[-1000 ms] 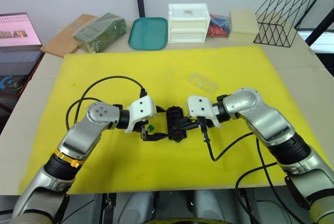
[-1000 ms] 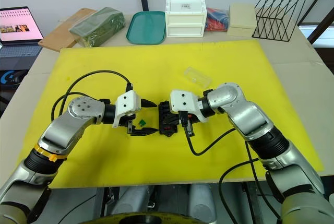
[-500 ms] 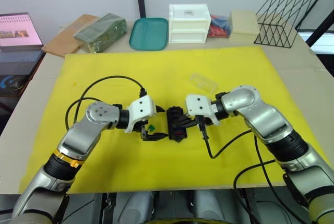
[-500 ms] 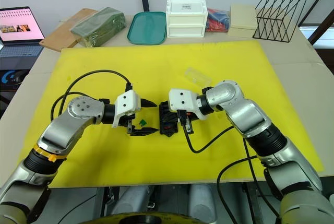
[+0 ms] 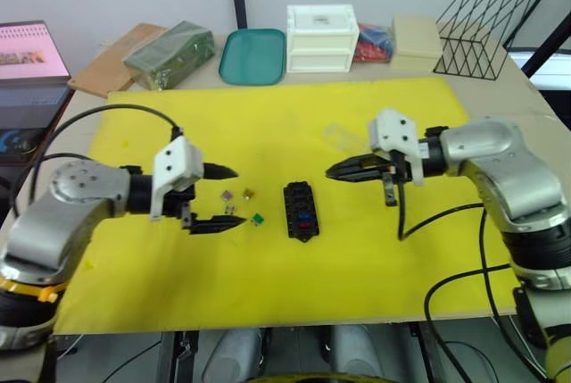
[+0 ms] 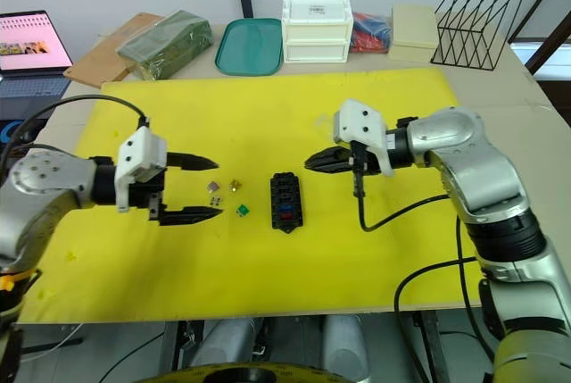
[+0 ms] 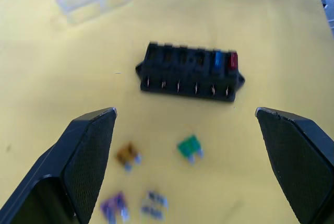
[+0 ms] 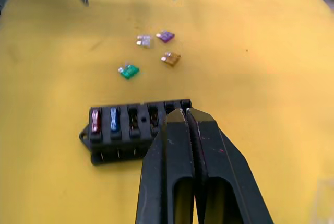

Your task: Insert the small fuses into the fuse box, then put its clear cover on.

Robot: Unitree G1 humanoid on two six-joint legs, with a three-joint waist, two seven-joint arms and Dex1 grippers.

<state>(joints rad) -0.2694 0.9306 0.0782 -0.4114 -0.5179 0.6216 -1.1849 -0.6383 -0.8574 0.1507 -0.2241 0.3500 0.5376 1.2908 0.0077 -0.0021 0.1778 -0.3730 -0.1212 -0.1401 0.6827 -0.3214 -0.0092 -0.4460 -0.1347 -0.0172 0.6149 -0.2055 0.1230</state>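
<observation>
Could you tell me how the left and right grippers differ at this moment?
The left gripper has its fingers spread wide; the right gripper has its fingers pressed together. The left hangs near the loose fuses; the right sits on the fuse box's other side. Both hold nothing.

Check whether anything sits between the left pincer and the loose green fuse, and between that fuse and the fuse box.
Nothing visible blocks either path. The left pincer is open beside the green fuse, with bare yellow mat between. The fuse box lies just beyond the fuse, apart from it, with open slots.

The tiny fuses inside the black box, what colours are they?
Red fuse and blue fuse, clearest in the right wrist view.
</observation>
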